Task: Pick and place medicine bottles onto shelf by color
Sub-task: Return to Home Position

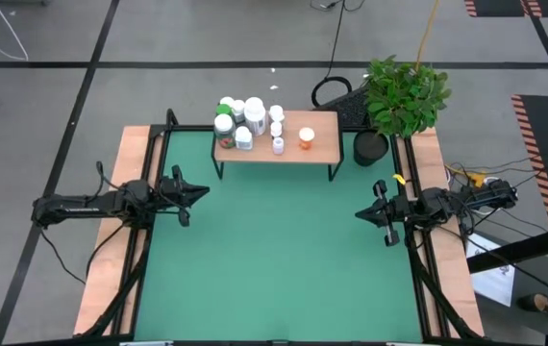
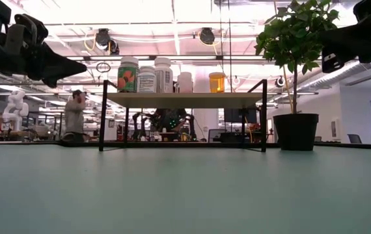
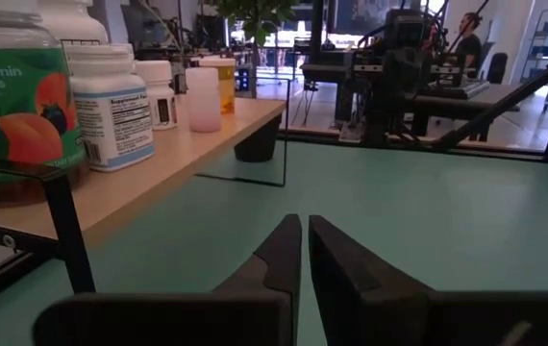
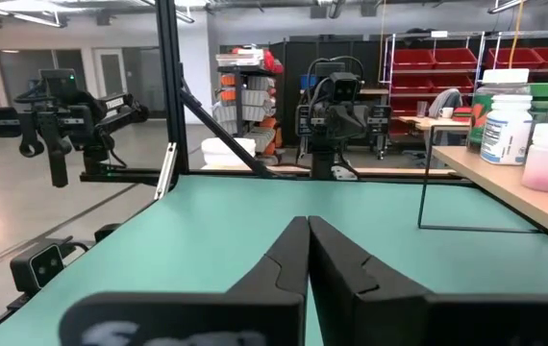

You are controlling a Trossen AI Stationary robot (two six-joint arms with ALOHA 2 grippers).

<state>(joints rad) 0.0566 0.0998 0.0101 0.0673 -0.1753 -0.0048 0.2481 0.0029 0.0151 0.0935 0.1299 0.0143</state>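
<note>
The shelf [image 1: 322, 144], a low table with a light wood top and black legs, stands on the green mat at the far side. Several medicine bottles stand on its top: a cluster of white ones [image 1: 245, 120] with a green-capped one [image 1: 223, 123] at its left end, and an orange one [image 1: 306, 138] apart toward the right. In the low view they stand in a row [image 2: 148, 78], with the orange one [image 2: 217, 82] to the right. My left gripper [image 1: 205, 192] hovers shut above the mat's left side. My right gripper [image 1: 359, 213] hovers shut above its right side. Neither holds anything.
A potted plant in a black pot [image 1: 404, 101] stands at the mat's far right corner, beside the shelf. Wooden boards [image 1: 106, 279] flank the green mat [image 1: 274, 269], which lies bare in front of the shelf. A person [image 2: 75, 114] stands in the room beyond.
</note>
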